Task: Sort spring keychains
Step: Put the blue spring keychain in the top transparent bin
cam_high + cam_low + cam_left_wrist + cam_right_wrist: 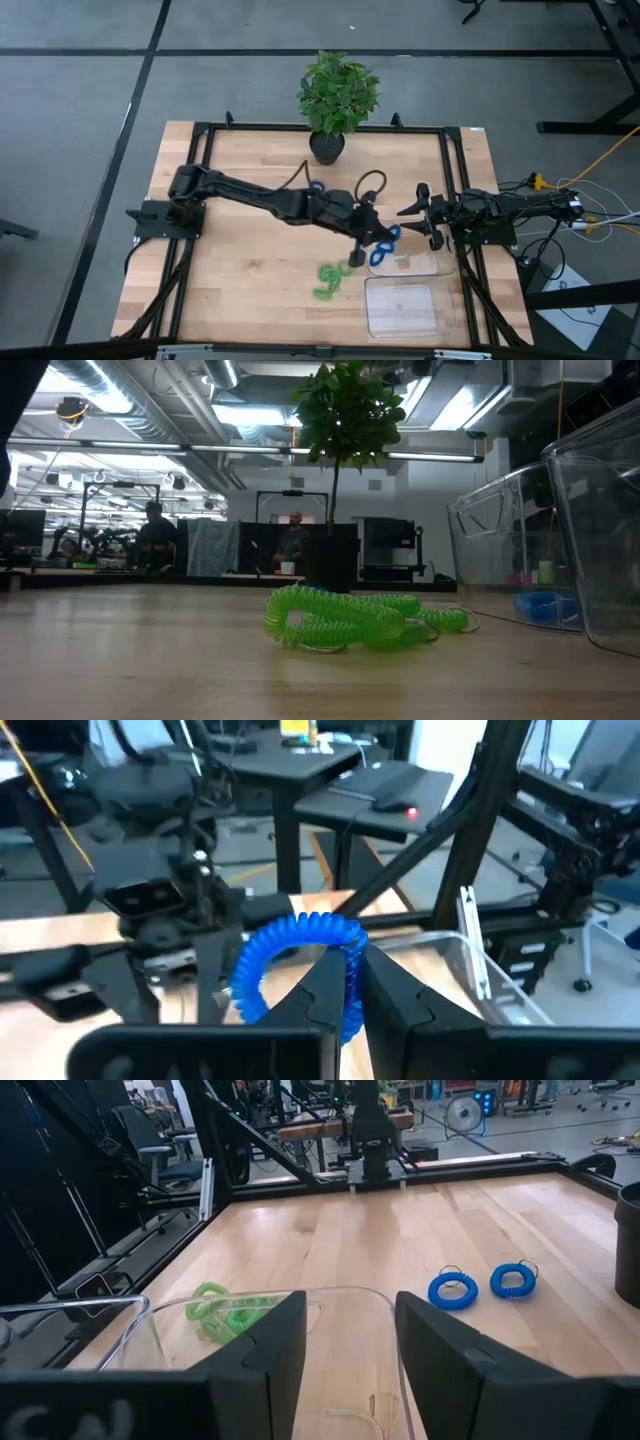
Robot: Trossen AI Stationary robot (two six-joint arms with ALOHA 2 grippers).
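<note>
A: Where is the left gripper (372, 247) relative to the upper clear tray (432, 268)?

B: Right at that tray's edge nearest the table's middle, above its rim. Its fingers (325, 990) are pinched tight on a blue spring keychain (295, 960), which curls up over the fingertips.

A: And the right gripper (345, 1335)?

B: It sits on the other side of the same tray, by the table frame, jaws partly open and holding nothing.

A: The other keychains?

B: A heap of green spring keychains (329, 281) lies on the wood just beside the tray, towards the table's middle. Two more blue keychains (482, 1285) lie side by side farther off on the bare wood, nearer the potted plant (337, 95). A bit of blue shows inside the tray wall in the low view (545, 606).

A: The second tray?

B: The lower clear tray (405, 307) touches the first one, on the side away from the plant
</note>
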